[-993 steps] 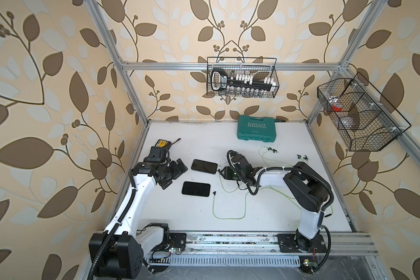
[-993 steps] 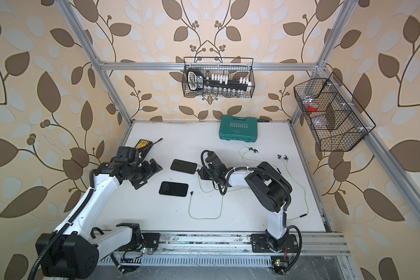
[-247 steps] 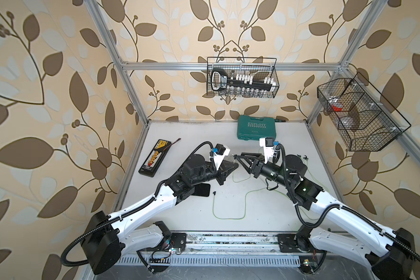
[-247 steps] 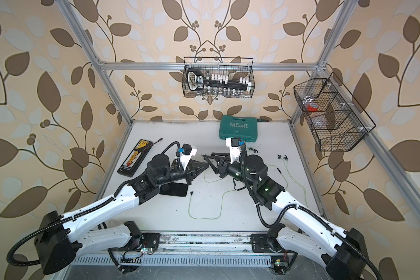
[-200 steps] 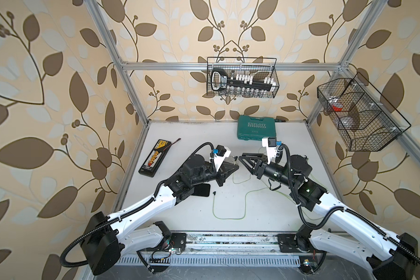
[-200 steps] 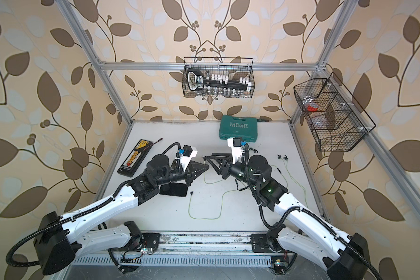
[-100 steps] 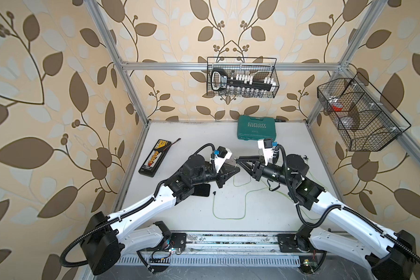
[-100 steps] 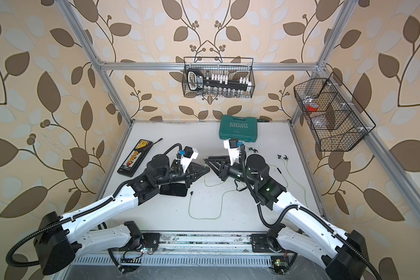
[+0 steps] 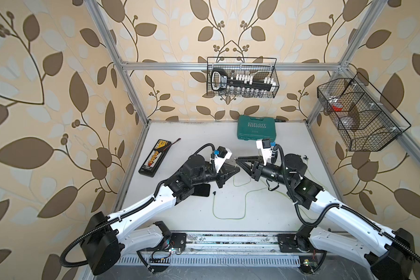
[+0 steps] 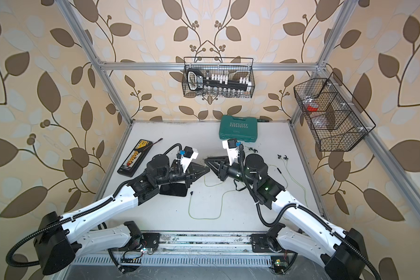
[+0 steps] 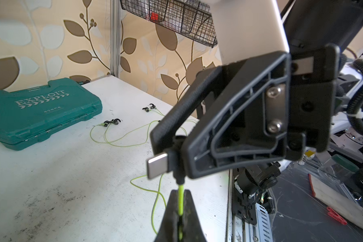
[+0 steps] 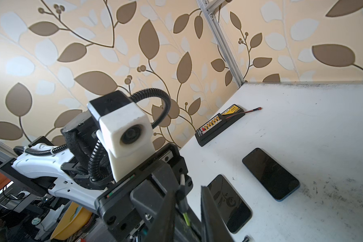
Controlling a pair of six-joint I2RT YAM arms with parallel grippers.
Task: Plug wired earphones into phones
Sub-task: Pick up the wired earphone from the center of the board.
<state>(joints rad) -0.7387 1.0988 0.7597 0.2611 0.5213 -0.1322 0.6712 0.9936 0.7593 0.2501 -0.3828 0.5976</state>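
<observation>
My left gripper (image 11: 180, 194) is shut on the yellow-green cable (image 11: 180, 206) of one set of wired earphones and holds its black plug (image 11: 176, 156) up above the table's middle. Around that plug stands my right gripper (image 12: 192, 190), narrowly open: the plug (image 12: 181, 194) rests against one finger, with a gap to the other. The two grippers meet tip to tip in both top views, left (image 9: 237, 170) and right (image 9: 238, 160). Two black phones (image 12: 270, 174) (image 12: 228, 203) lie flat below; the left arm covers most of one (image 9: 201, 190). Another plug (image 9: 214, 193) lies loose.
A teal tool case (image 9: 256, 127) sits at the back, and a long black case (image 9: 154, 161) at the far left. Earbuds (image 11: 112, 122) and cable loops (image 9: 228, 217) lie across the middle and right. Wire baskets hang on the back wall (image 9: 243, 77) and right wall (image 9: 359, 114).
The right gripper's jaws have narrowed around the plug over the last second and shifted slightly toward the left gripper. The left gripper has stayed shut on the cable.
</observation>
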